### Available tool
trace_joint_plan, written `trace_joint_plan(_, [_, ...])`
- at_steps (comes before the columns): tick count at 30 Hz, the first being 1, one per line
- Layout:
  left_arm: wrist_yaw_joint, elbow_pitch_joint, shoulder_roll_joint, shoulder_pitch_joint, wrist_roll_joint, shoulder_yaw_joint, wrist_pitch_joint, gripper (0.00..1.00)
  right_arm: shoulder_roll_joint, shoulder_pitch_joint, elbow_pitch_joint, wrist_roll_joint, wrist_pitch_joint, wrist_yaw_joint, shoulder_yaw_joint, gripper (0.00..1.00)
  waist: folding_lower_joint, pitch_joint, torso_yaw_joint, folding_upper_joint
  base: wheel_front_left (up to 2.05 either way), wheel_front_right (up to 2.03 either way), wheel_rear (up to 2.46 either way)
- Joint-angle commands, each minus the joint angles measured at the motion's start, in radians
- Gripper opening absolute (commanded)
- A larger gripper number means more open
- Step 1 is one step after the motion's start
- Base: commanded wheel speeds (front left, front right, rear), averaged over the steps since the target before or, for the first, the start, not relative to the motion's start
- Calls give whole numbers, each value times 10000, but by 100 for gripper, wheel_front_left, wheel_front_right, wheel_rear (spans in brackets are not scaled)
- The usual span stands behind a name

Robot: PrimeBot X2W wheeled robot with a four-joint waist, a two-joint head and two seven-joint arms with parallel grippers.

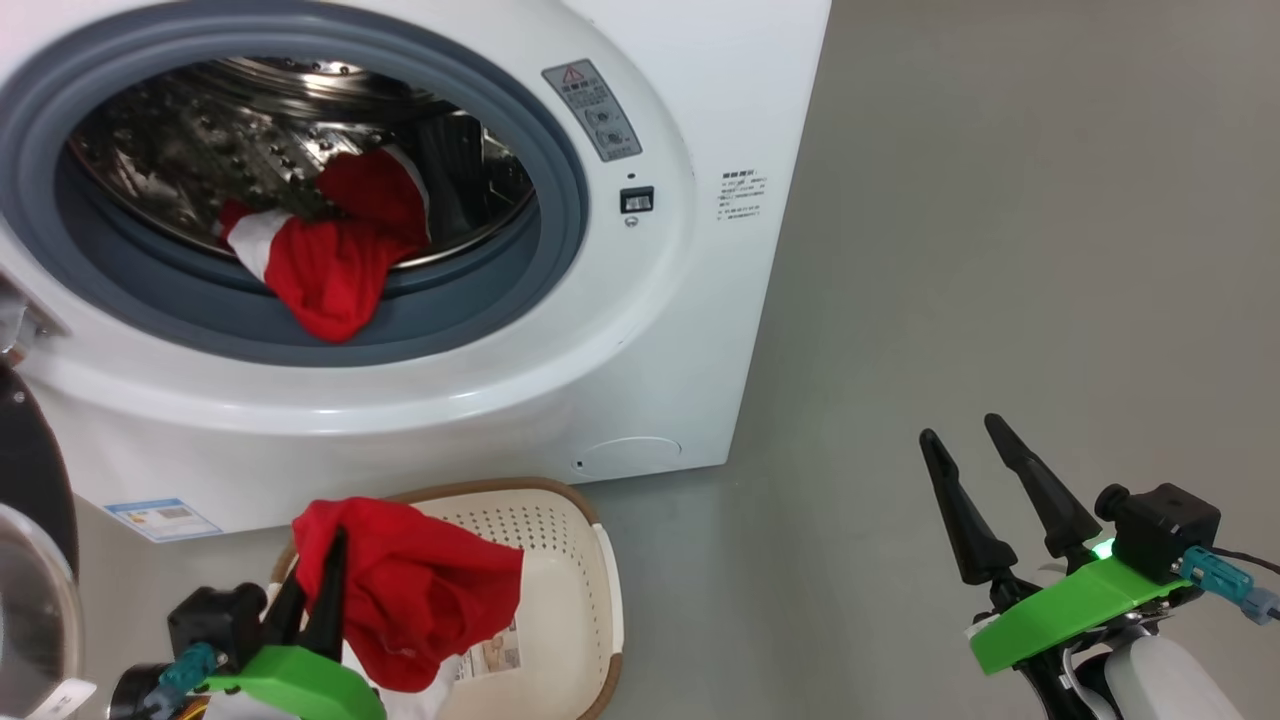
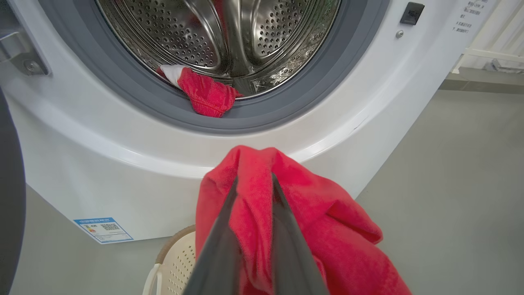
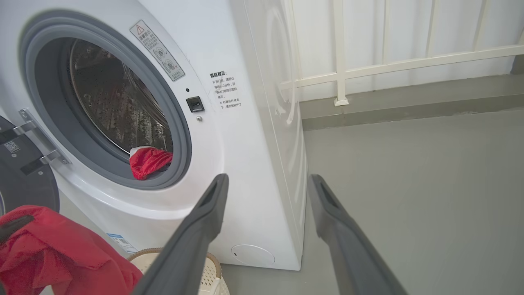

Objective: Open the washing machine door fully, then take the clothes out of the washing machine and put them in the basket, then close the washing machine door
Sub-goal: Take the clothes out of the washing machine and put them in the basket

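Observation:
The washing machine (image 1: 620, 330) stands with its round black door (image 1: 30, 480) swung open at the left. In the steel drum lies a red and white garment (image 1: 335, 255), hanging over the grey rubber ring; it also shows in the wrist views (image 2: 206, 96) (image 3: 149, 162). My left gripper (image 1: 315, 570) is shut on another red garment (image 1: 420, 590), held just above the cream basket (image 1: 600, 560) on the floor in front of the machine. In the left wrist view the cloth (image 2: 327, 229) drapes over both fingers. My right gripper (image 1: 970, 435) hangs open and empty at the lower right, away from the machine.
Bare grey floor (image 1: 1000, 250) stretches to the right of the machine. A white railing (image 3: 368, 69) runs along the wall behind. A blue label (image 1: 160, 518) marks the machine's lower left corner. The open door's hinge (image 3: 37, 135) sticks out at the opening's left.

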Motion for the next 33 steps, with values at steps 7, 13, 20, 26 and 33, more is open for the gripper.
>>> trace_joint_plan(7, [-639,2194,-172,-1426,87,360,-210,0,-161,-468,-203,91,-120,27,339,100,0,406,-243,-1,0,0,0])
trace_joint_plan(13, [-1027,4066,-434,-2107,159,449,-221,0,-66,-582,-201,69,-120,27,412,100,0,603,-551,-1,0,0,0])
trace_joint_plan(20, [-1303,5577,-566,-2839,497,623,-224,0,46,-662,-256,28,-120,27,388,100,0,861,-946,-1,0,0,0])
trace_joint_plan(26, [-1451,6886,-694,-3354,641,643,-224,0,159,-740,-296,-24,-120,27,333,100,0,1054,-1240,-1,0,0,0])
trace_joint_plan(33, [-1597,7752,-807,-3759,761,637,-225,0,234,-783,-342,-55,-120,27,265,100,0,1216,-1434,-1,0,0,0])
